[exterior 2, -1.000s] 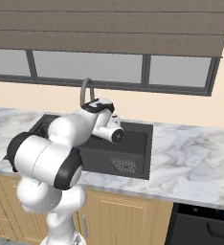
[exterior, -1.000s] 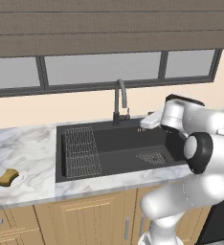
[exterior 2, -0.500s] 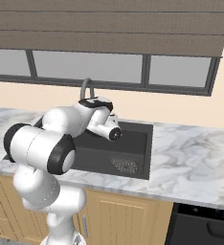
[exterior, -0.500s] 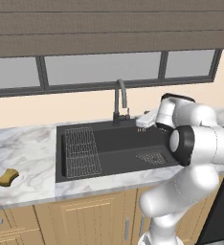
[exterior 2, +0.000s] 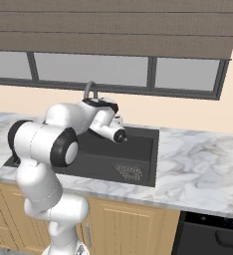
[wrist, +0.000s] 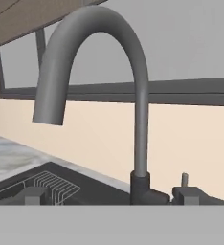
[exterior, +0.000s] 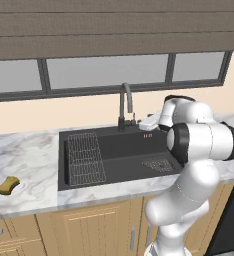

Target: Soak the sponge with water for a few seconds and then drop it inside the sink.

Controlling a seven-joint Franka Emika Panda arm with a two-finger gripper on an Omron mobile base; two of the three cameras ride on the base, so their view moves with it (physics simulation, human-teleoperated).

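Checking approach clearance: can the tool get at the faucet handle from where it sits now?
Probably yes. The open tool hangs beside the faucet, facing its base, and nothing stands between them above the sink.

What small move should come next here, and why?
Probably ease the open gripper forward onto the faucet's small handle to start the flow: no water runs from the spout, and the sponge lies untouched on the counter left of the sink.

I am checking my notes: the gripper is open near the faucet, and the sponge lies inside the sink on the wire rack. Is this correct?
Not quite. The sponge lies on the marble counter left of the sink, as the left base view shows. The rest holds: the gripper is open near the faucet.
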